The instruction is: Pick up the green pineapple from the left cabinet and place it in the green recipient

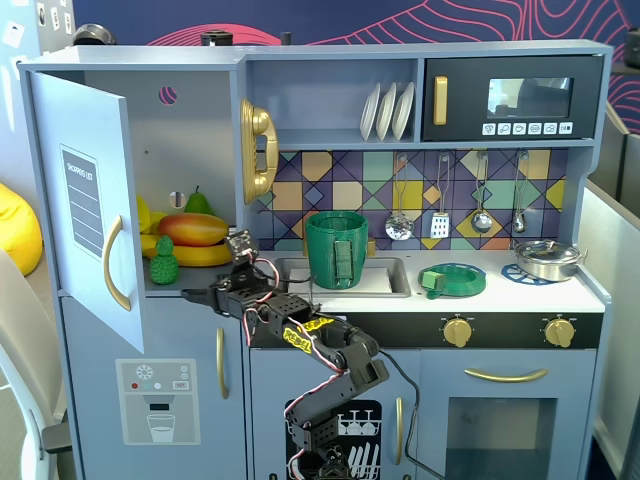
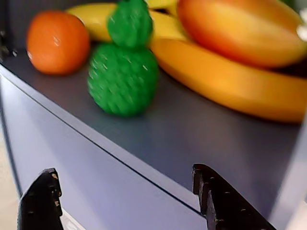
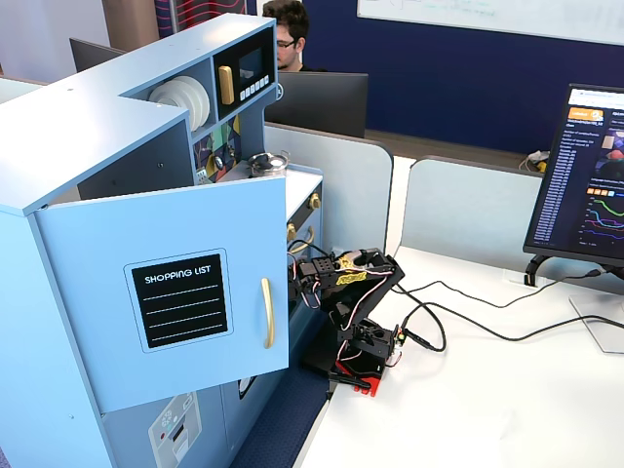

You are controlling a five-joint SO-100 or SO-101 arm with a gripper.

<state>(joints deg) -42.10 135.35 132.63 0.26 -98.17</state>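
Green pineapple (image 1: 164,262) sits with other fruit on the left cabinet (image 1: 90,210) shelf; the folded arm reaches leftward, its released gripper (image 2: 127,191) near, beside two bananas (image 2: 230,81)

1. The arm (image 1: 330,370) is built of black plastic segments with boxy servo housings.
2. Yellow labels with dark marks sit on the upper link (image 1: 305,332), well behind the jaws.
3. Red, white and black cables loop along the links.
4. The gripper (image 2: 129,196) has two black fingers (image 2: 41,199) with stepped inner edges.
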